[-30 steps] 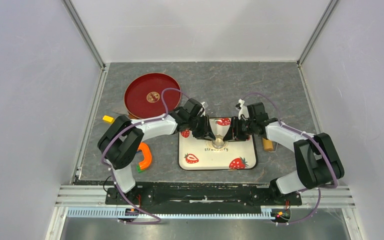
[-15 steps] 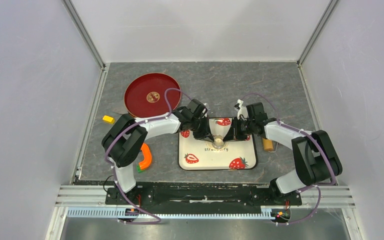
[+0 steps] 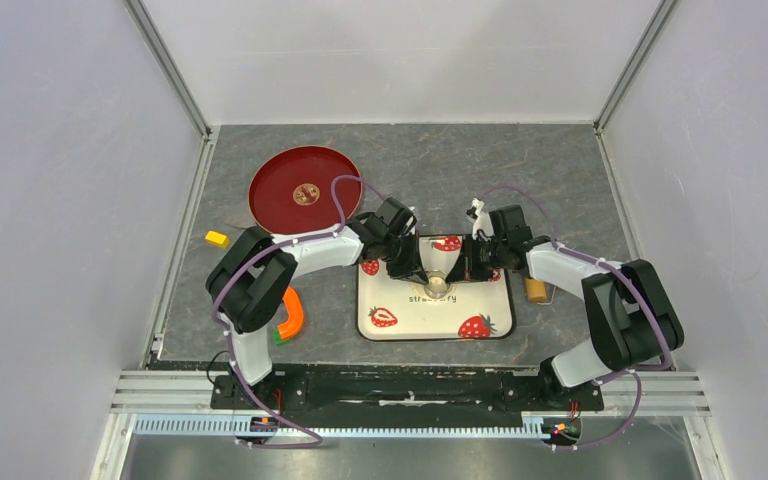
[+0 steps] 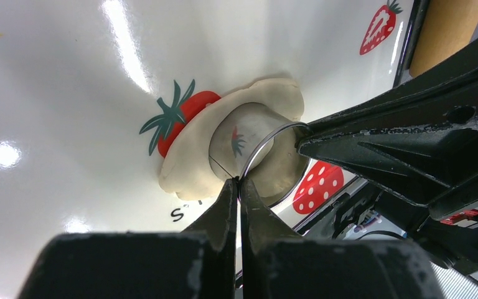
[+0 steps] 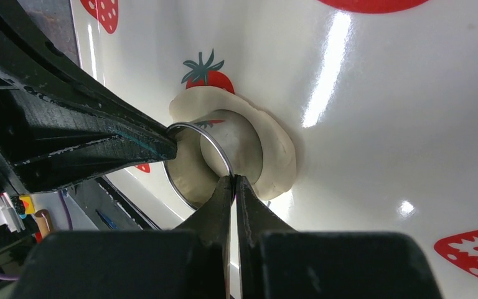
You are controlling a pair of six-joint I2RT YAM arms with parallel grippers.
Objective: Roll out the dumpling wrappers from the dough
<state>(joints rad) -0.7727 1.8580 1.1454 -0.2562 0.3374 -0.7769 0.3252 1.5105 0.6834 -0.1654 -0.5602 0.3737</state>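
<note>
Stamping the dough point(image 4: 187, 169): pinching the ring point(image 4: 233, 140) by its rim with the left gripper point(image 4: 238, 180) at 10 o'clock, right gripper point(image 5: 233, 177) at 2; next likely needs even pressure, then a level lift.

On tray point(image 4: 68, 75), dough point(image 4: 190, 168) — ring point(image 4: 233, 134) atop it

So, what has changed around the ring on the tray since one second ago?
Both grippers closed: the left gripper and the right gripper now pinch opposite sides of the rim of the metal ring, which stands on the dough. Both elbows shifted slightly inwards. The ring, dough, strawberry tray, red plate and wooden roller stayed in place.
</note>
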